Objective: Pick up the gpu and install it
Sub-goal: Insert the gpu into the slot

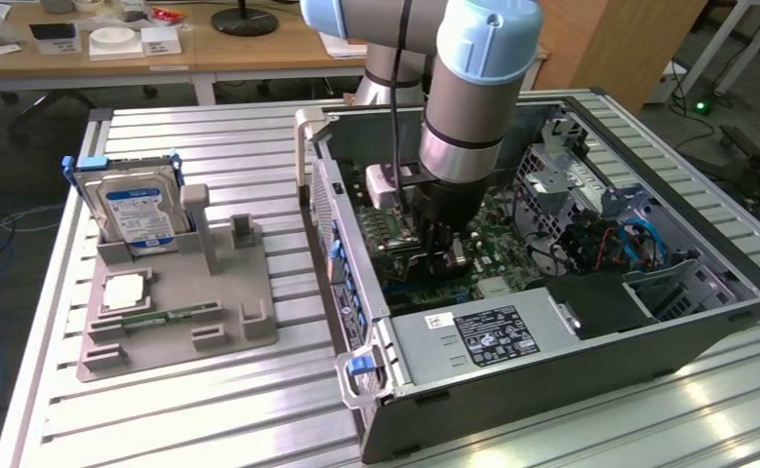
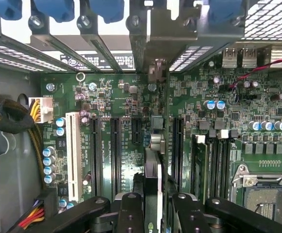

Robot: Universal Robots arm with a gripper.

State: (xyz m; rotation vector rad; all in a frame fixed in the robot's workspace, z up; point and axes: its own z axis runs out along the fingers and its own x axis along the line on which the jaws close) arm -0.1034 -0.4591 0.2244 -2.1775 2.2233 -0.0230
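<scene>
So the gripper (image 2: pixel 153 206) is down inside the open PC case (image 1: pixel 692 331), jaws pinching the gpu (image 2: pixel 153 179) edge-on, thin dark card with a silvery metal bracket (image 2: pixel 167 29). Its long axis runs along the black slots (image 2: pixel 115 150) on the green motherboard (image 2: pixel 131 104), bracket end toward the rear slot openings. Pretty tight in there: slots close on either side, and the ribbed metal counter (image 1: pixel 223 409) outside is roomy.

The arm points straight down, its tool (image 1: pixel 442 255) clamped on a thin upright card.
</scene>
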